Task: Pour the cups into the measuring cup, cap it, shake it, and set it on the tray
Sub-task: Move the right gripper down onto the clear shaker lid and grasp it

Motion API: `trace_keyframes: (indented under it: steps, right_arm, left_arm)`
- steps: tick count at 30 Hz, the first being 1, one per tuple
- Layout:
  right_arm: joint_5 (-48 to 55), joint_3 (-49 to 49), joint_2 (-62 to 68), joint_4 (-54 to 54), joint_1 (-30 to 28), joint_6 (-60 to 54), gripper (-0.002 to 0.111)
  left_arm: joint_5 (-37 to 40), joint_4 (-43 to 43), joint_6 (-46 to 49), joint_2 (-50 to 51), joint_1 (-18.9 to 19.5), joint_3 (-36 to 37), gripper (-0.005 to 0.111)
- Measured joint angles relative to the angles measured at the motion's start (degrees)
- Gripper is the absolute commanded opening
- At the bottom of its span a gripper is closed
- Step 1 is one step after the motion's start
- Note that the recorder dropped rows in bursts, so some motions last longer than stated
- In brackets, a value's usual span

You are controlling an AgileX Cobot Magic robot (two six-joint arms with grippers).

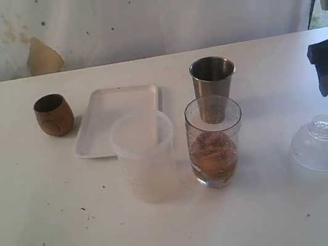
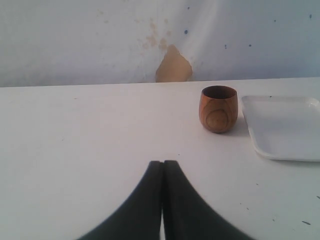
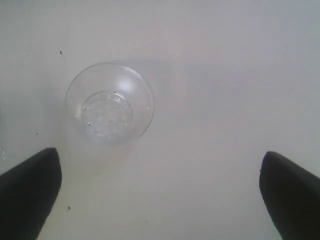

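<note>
White table (image 1: 37,230), stained white cloth behind. Measuring cup (image 1: 216,143) stands upright mid-table with brown contents low inside. Pouring looks done, so capping is likely your next step. Clear dome lid (image 1: 317,145) sits rim-down, well right of the measuring cup, on your right arm's side. Right gripper (image 3: 160,162) hangs above it, fingers spread wide, nothing between them. The lid lies off-centre, nearer one finger, so shift over before descending. It is round, so there is no long axis to match. Left gripper (image 2: 163,200), fingers pressed together and empty, faces toward the wooden cup (image 2: 218,108), far left of the measuring cup.
</note>
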Motion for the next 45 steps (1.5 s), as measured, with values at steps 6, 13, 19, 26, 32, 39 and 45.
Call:
trace_keyframes:
  steps: [6,13,19,26,32,39,45]
  right_arm:
    - [0.1,0.9,1.0,3.3,1.5,-1.0,0.099]
    - [0.1,0.9,5.1,3.8,1.8,-2.0,0.06]
    - [0.2,1.3,8.7,4.3,1.9,-2.9,0.064]
    - [0.0,1.3,9.9,4.4,1.9,-3.3,0.071]
    - [-1.7,1.3,10.0,4.5,1.9,-3.3,0.065]
    - [-3.9,2.8,11.1,4.8,1.9,-4.3,0.065]
    - [-5.1,3.3,13.0,4.8,1.9,-4.3,0.052]
  left_arm:
    - [0.0,0.0,0.0,0.0,0.0,0.0,0.0]
    - [0.0,0.0,0.0,0.0,0.0,0.0,0.0]
    - [0.0,0.0,0.0,0.0,0.0,0.0,0.0]
    - [0.0,0.0,0.0,0.0,0.0,0.0,0.0]
    - [0.0,0.0,0.0,0.0,0.0,0.0,0.0]
    - [0.0,0.0,0.0,0.0,0.0,0.0,0.0]
    - [0.0,0.0,0.0,0.0,0.0,0.0,0.0]
